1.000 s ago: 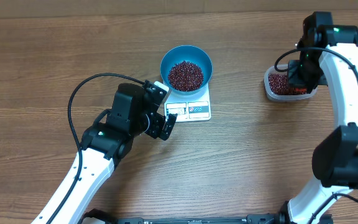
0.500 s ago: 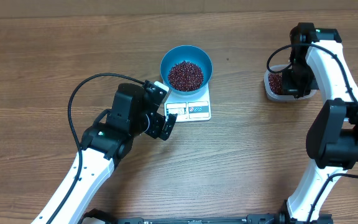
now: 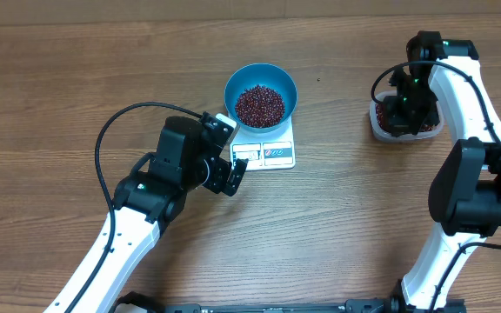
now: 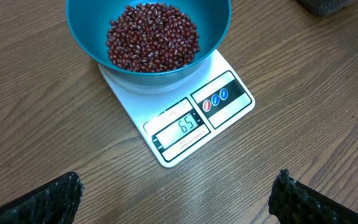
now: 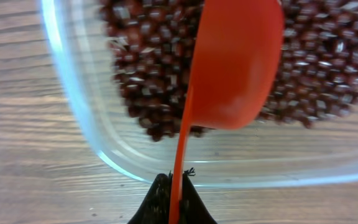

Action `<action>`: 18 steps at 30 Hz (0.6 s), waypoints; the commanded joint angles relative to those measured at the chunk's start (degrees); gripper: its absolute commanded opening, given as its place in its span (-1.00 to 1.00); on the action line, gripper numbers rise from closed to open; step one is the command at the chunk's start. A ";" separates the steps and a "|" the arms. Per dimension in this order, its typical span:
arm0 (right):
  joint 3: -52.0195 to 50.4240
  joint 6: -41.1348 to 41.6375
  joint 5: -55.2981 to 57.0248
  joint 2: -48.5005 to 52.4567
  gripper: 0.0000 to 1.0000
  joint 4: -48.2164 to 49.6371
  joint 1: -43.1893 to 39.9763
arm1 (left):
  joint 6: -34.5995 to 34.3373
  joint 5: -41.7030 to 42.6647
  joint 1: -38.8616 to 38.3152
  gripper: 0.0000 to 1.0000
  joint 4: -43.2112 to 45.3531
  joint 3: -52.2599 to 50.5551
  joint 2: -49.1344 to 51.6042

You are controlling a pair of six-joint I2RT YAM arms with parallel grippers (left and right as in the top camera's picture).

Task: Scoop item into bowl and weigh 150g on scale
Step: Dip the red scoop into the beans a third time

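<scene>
Beans (image 4: pixel 153 37) sit in your blue bowl (image 4: pixel 213 25) on the scale (image 4: pixel 229 102); your left gripper (image 4: pixel 179 202) hangs wide open nearby, right gripper (image 5: pixel 169 202) clamps the red scoop (image 5: pixel 235 68) over the tub (image 5: pixel 73 81)

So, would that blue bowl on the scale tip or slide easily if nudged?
Probably fairly steady: the bowl holds a heap of beans low in its middle. It may slide, though, since it is wider than the smooth white scale and seems to rest on a narrower base.
</scene>
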 commanded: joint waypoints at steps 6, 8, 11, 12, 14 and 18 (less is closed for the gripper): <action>-0.13 -3.15 -11.93 0.09 -0.93 -0.07 -2.49 | 0.39 0.68 0.15 0.99 0.20 0.87 0.09; -0.13 -3.15 -14.12 0.09 -0.93 -0.20 -3.72 | 0.39 0.68 0.15 0.99 0.20 0.87 0.09; -0.13 -3.15 -16.74 0.09 -0.92 -0.66 -5.68 | 0.39 0.68 0.15 0.99 0.20 0.87 0.09; -0.13 -3.15 -17.42 0.09 -0.93 -0.90 -6.36 | 0.39 0.68 0.15 0.99 0.20 0.87 0.09; -0.13 -3.19 -18.62 0.09 -0.93 -1.29 -7.61 | 0.39 0.68 0.15 0.99 0.20 0.87 0.09; -0.13 -6.99 -26.27 0.09 -0.93 -1.95 -10.34 | 0.39 0.68 0.15 0.99 0.20 0.87 0.09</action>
